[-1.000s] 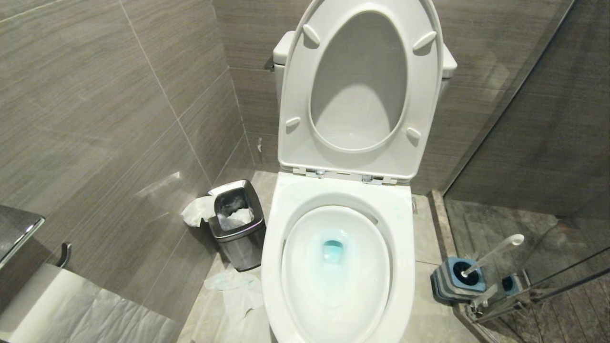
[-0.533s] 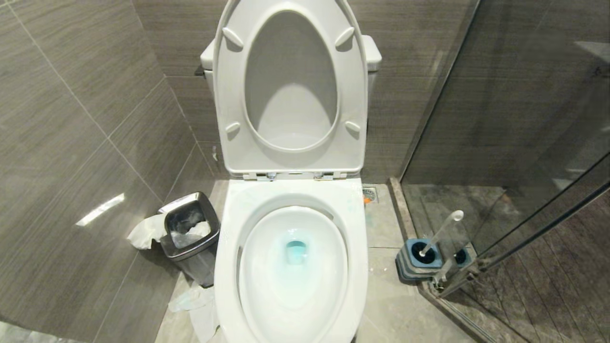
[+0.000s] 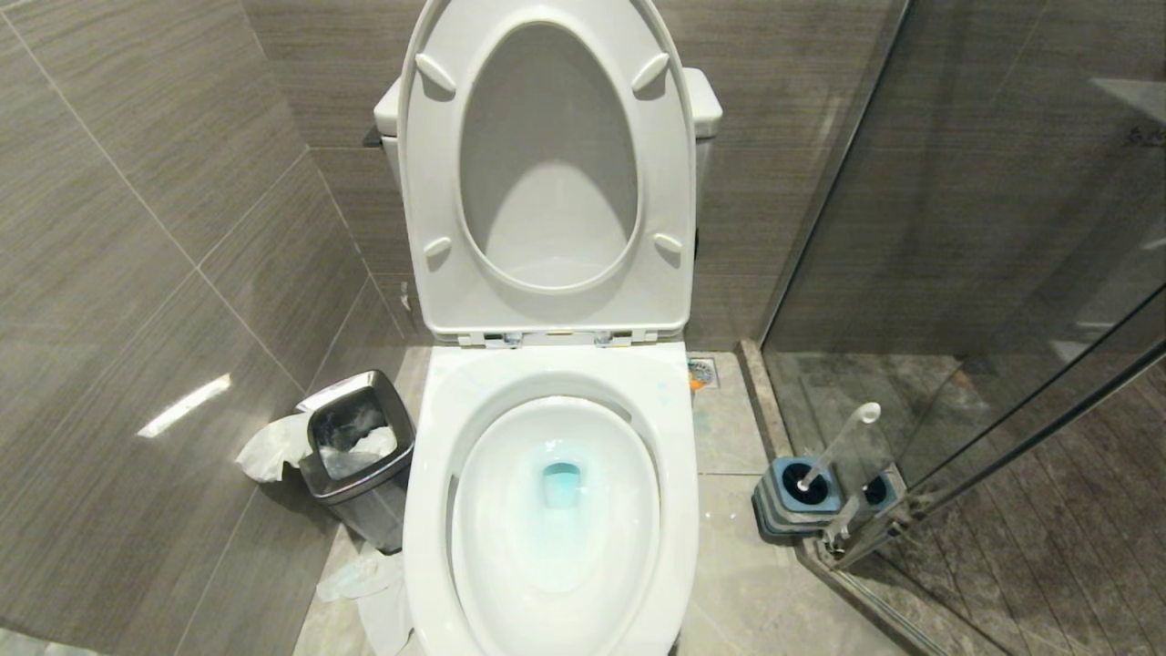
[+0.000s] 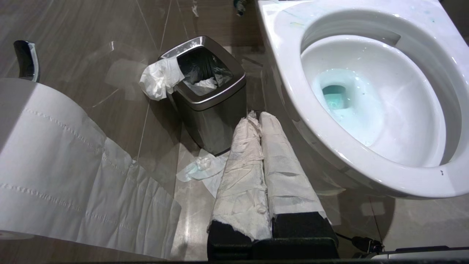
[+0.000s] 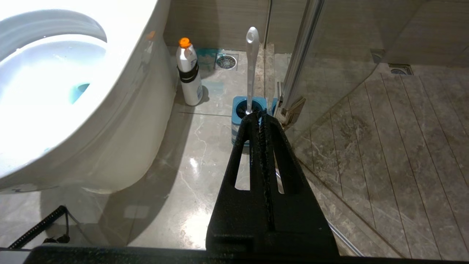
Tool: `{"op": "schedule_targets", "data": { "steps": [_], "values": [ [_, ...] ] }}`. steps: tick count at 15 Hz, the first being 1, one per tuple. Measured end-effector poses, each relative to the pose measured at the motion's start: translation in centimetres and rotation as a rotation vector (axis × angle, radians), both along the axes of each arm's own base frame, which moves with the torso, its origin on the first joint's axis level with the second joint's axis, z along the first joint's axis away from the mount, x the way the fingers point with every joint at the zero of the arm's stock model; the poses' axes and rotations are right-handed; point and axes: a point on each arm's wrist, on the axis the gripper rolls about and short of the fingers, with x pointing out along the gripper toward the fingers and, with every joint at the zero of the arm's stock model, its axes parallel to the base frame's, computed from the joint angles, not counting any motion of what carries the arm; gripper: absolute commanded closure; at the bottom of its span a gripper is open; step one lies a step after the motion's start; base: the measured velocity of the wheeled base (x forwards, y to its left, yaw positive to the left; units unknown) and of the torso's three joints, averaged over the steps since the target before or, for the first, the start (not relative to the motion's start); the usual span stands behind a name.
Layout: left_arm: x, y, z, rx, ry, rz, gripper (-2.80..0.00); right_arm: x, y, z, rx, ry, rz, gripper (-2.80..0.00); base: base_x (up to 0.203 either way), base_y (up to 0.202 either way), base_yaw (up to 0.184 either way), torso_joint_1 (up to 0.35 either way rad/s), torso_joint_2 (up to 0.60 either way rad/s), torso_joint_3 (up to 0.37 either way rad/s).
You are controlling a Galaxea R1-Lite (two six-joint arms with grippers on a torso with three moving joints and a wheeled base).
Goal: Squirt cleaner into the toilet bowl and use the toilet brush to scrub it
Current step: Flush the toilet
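- Looking down from the head view, we see the toilet bowl (image 3: 428, 510), glossy white ceramic with an oval basin and a squarish rim, its seat and lid (image 3: 547, 173) tipped up against the tank.
- We find the cleaner (image 3: 561, 485) as a translucent teal tint in the water at the basin's bottom.
- We see grey, streaked wall tiles, a polished stone floor (image 3: 747, 592) and a glass shower partition (image 3: 1002, 228) on the right.
- We note a small square steel waste bin (image 3: 351, 456) left of the toilet, with crumpled paper beside it, and a white bottle (image 5: 189, 75) with an orange cap on the right.
- We see the toilet brush (image 3: 838, 446) leaning in its blue-topped holder (image 3: 792, 497) beside the partition (only the white handle shows).
- Our left gripper (image 4: 256, 119), its fingers wrapped in white paper and pressed together, hangs between bin and bowl.
- Our right gripper (image 5: 260, 117), black fingers closed on nothing, points at the holder, short of the brush.
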Motion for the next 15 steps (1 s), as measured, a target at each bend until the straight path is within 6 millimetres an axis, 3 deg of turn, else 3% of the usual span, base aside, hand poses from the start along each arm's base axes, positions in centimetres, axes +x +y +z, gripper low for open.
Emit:
{"op": "schedule_targets", "data": {
  "steps": [5, 10, 15],
  "values": [
    [0.00, 0.00, -0.02, 0.000, 0.002, 0.000, 0.00, 0.00, 0.00, 0.01, 0.000, -0.001, 0.001, 0.00, -0.002, -0.003, 0.012, 0.000, 0.00, 0.000],
    [0.00, 0.00, -0.02, -0.001, 0.002, 0.000, 0.00, 0.00, 0.00, 0.00, 0.002, 0.000, 0.000, 0.00, -0.001, -0.004, 0.117, 0.002, 0.00, 0.002],
    [0.00, 0.01, -0.01, -0.005, 0.001, 0.000, 0.00, 0.00, 0.00, 0.00, 0.002, 0.000, -0.001, 0.00, 0.000, 0.000, 0.000, 0.000, 0.00, 0.000]
  ]
}}
